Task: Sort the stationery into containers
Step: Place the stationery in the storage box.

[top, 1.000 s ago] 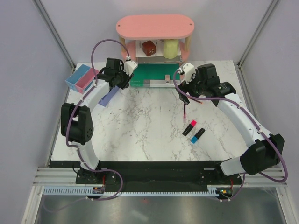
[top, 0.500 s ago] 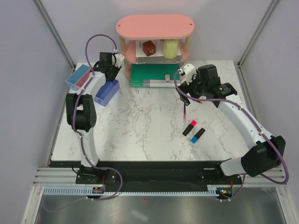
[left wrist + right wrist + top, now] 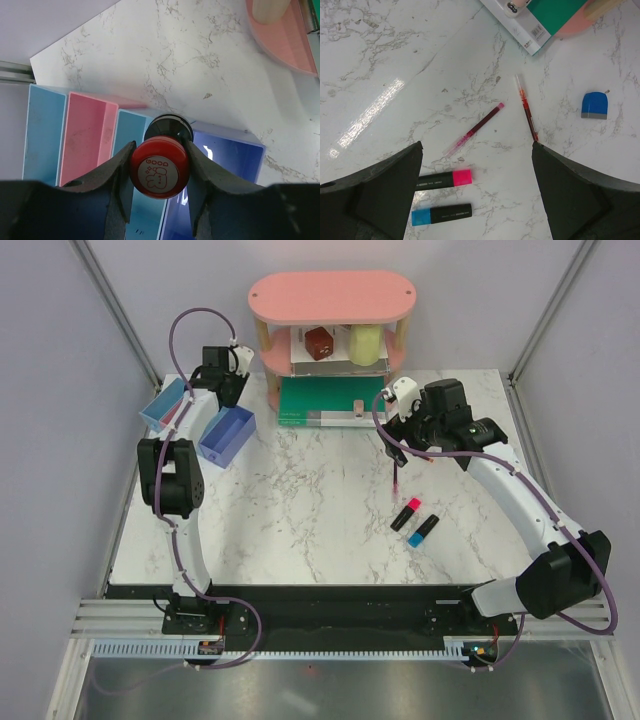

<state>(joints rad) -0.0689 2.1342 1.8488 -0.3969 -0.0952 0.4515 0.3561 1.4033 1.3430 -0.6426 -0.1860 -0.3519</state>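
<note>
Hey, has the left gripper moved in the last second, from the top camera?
Yes. The left gripper, holding the red stamp, swung left and toward the back, away from the green book, to above the bins.

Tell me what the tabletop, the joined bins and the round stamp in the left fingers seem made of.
Tabletop: marble or marble-look laminate, polished; grey veins, bright glare streak.
Bins: smooth moulded plastic, probably; thin, evenly coloured walls with a soft sheen.
Stamp: likely plastic; glossy red face embossed GOOD, black body behind.
</note>
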